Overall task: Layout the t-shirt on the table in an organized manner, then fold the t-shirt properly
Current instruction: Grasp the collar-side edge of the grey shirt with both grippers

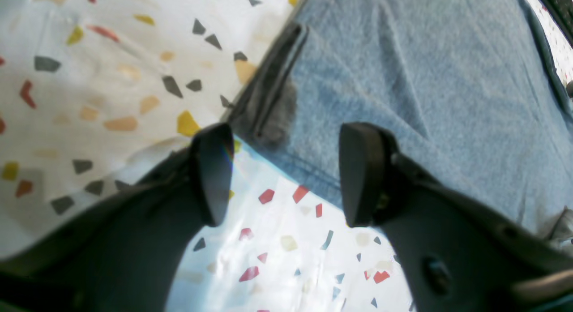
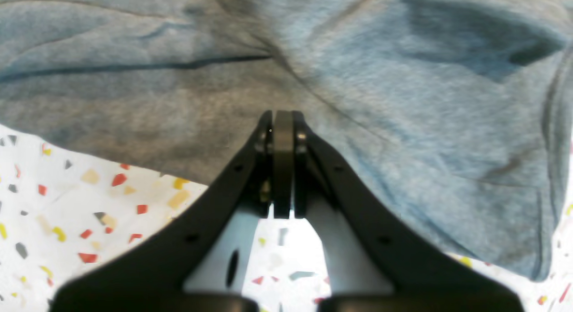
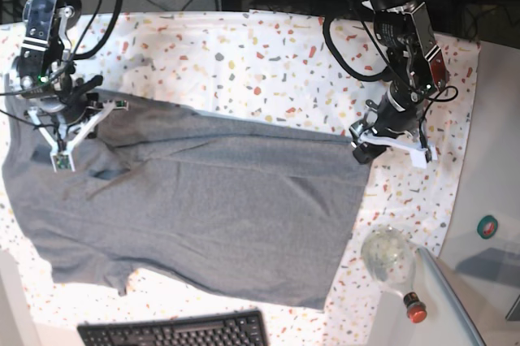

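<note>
Two arms work over the surface (image 3: 268,62), a white cloth flecked with red, orange, yellow and grey, and the t-shirt (image 3: 203,208) lies spread across most of it in the base view. Nearest the camera in that view, a black keyboard (image 3: 175,331) sits at the bottom edge just below the shirt's lower border, and a clear bottle with a red cap (image 3: 394,269) lies off the shirt's lower right corner. The grey fabric lies mostly flat, with a few creases and one sleeve poking out at the bottom left.

Farther back on the right of the base view, the left gripper (image 1: 282,173) hovers at the shirt's upper right corner. Its jaws stand apart with nothing between them; in the left wrist view the hemmed corner of the shirt lies just beyond the fingertips (image 1: 358,168), with bare speckled cloth underneath.

On the far left, the right gripper (image 2: 283,124) is above the rumpled sleeve-and-shoulder area. Its jaws are pressed fully together, the pads meeting; whether any fabric is pinched at the tips I cannot tell.
</note>
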